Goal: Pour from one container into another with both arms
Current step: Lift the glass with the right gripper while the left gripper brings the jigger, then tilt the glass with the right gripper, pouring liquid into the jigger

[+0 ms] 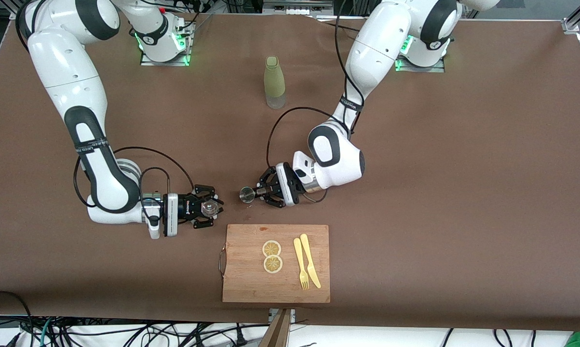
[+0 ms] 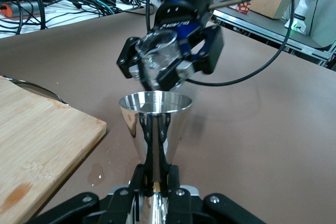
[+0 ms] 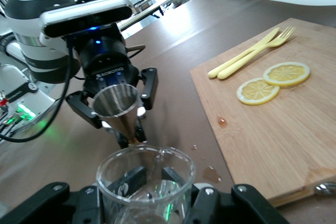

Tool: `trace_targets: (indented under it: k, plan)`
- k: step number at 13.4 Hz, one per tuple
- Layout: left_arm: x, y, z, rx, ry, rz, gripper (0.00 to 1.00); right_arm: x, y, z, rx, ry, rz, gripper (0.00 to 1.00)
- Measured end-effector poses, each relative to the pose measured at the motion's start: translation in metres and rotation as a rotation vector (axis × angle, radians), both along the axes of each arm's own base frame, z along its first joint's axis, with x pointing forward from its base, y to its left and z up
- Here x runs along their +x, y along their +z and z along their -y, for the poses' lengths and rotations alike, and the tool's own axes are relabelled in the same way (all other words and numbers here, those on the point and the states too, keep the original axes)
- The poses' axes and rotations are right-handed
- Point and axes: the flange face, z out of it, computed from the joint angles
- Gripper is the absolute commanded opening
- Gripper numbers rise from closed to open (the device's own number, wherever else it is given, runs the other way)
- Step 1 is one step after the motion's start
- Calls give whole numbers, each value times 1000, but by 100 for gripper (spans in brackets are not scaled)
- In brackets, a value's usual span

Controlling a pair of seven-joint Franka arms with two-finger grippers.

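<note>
Jigger [image 2: 155, 124] waist hidden inside left end effector [image 1: 260, 192].

The jigger [image 1: 246, 194] and glass cup [image 1: 209, 207] seemingly hang over the table [image 1: 415, 193], beside the cutting board [image 1: 251, 284].

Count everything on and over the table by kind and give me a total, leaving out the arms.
Jigger: 1
Glass cup: 1
Bottle: 1
Cutting board: 1
Lemon slices: 2
Fork: 1
Knife: 1
Total: 8
</note>
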Motion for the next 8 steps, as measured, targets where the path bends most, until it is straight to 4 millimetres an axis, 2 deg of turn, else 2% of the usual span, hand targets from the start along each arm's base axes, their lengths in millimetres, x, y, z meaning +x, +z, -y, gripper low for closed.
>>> trace_targets:
  k: [3,6,8]
  plan:
    - [3,1,1,-3,4,-2,0,-11,24,4,-58,137,-75,24]
    - [3,2,3,-4,3,1,0,-18,22,14,-83,178,-131,24]
    - [4,4,4,-5,2,5,0,-18,24,10,-85,176,-143,24]
